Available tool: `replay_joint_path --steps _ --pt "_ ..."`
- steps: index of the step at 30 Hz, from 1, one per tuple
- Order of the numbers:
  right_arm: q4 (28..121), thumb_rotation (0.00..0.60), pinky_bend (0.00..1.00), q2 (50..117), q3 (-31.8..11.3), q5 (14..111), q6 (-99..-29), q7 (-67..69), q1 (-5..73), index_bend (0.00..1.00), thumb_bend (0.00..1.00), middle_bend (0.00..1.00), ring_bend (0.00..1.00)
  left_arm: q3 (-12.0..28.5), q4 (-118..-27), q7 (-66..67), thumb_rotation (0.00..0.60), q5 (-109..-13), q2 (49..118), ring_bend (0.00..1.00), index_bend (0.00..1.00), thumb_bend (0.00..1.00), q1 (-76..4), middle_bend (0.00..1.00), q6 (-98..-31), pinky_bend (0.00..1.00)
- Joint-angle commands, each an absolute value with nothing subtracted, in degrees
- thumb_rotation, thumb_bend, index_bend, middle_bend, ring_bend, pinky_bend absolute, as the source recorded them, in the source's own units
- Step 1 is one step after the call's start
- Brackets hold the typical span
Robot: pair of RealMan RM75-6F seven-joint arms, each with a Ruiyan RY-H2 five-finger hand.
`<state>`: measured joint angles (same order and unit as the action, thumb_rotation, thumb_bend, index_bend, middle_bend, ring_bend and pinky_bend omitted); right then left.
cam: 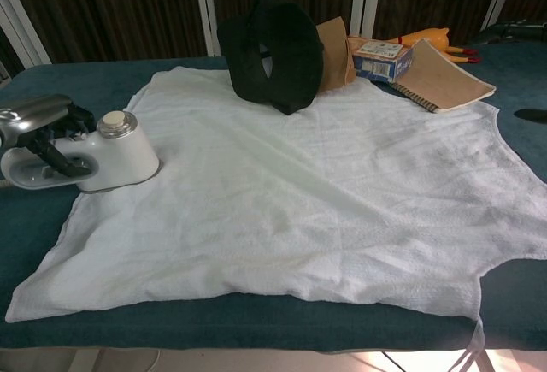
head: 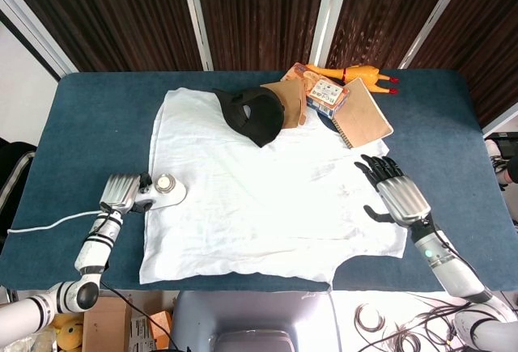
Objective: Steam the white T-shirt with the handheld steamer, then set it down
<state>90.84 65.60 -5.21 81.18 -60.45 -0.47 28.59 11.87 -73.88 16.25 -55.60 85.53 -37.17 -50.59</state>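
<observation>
White T-shirt [cam: 325, 192] bears steamer [cam: 94, 162], gripped by left hand [cam: 38, 124].

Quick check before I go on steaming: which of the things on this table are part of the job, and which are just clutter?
Job:
white T-shirt
handheld steamer, gripped by the left hand
right hand, empty, above the shirt's edge

Clutter:
black mask
spiral notebook
small box
rubber chicken

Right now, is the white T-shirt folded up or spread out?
Spread out. The white cotton T-shirt lies flat in one layer across the blue table, wrinkled, its edges mostly visible.
</observation>
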Motion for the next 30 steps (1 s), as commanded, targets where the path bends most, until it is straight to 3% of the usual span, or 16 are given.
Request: replay_joint_path --steps 1,13,19,24,30 --pt "90.8 0.600 0.00 65.5 -5.2 81.3 -60.5 -0.4 28.5 0.00 0.27 0.00 0.00 11.9 -74.3 16.1 0.600 -54.5 85.1 0.77 0.69 0.21 -37.4 0.66 -49.7 1.00" --pt "91.4 0.600 0.00 64.4 -4.7 81.8 -61.2 0.3 27.9 0.00 0.27 0.00 0.00 11.9 -75.7 10.0 0.600 -53.2 83.2 0.98 0.90 0.30 -37.3 0.86 -45.4 1.00" --pt "91.4 0.600 0.00 63.9 -4.6 81.7 -61.2 0.6 27.7 0.00 0.27 0.00 0.00 11.8 -75.2 7.4 0.600 -54.1 82.9 1.00 0.98 0.34 -36.8 0.94 -44.8 1.00" --pt "91.4 0.600 0.00 63.6 -4.3 82.0 -60.6 1.0 27.7 0.00 0.27 0.00 0.00 13.2 -75.6 0.1 0.600 -55.3 82.3 1.00 1.00 0.51 -35.8 1.00 -43.9 1.00" --pt "91.1 0.600 0.00 63.6 -4.0 81.8 -59.7 1.5 27.8 0.00 0.27 0.00 0.00 15.3 -77.4 -7.8 0.600 -58.2 81.0 1.00 1.00 0.63 -35.0 1.00 -43.8 1.00"
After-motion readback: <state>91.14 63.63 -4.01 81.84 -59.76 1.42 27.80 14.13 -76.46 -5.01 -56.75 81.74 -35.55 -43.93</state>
